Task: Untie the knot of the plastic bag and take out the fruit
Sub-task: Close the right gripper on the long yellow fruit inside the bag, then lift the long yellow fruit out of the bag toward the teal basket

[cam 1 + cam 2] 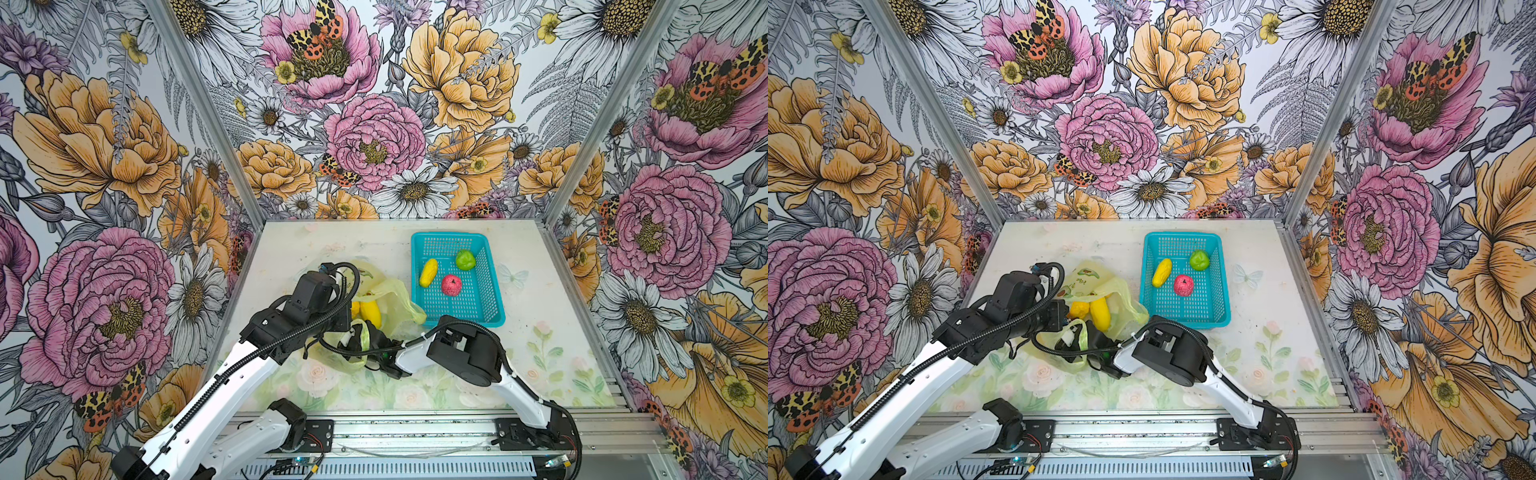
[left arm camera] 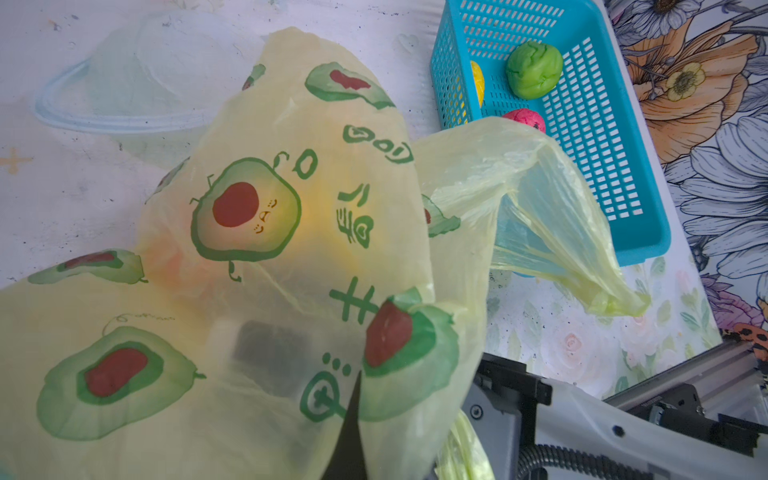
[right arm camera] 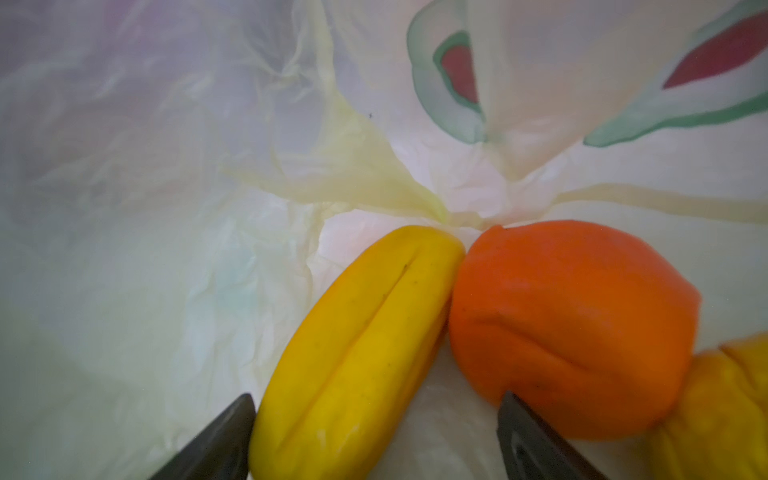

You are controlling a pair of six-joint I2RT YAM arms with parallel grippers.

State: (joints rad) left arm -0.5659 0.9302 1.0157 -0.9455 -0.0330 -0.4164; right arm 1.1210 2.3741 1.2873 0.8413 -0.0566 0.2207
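Note:
The yellow-green plastic bag (image 1: pixel 399 297) (image 2: pixel 257 266) lies left of the middle with its mouth open; no knot shows. My left gripper (image 2: pixel 350 432) is shut on the bag's film and holds it up. My right gripper (image 3: pixel 374 440) (image 1: pixel 1100 334) is inside the bag and open. A yellow banana (image 3: pixel 357 345) (image 1: pixel 370 312) lies between its fingers, against one finger and apart from the other. An orange fruit (image 3: pixel 569 324) touches the banana, and a yellow lumpy fruit (image 3: pixel 723 407) lies beside it.
A teal basket (image 1: pixel 457 237) stands at the back right, close to the bag. It holds a yellow fruit (image 1: pixel 428 272), a green one (image 1: pixel 465 259) and a pink-red one (image 1: pixel 451 285). Flowered walls close in three sides.

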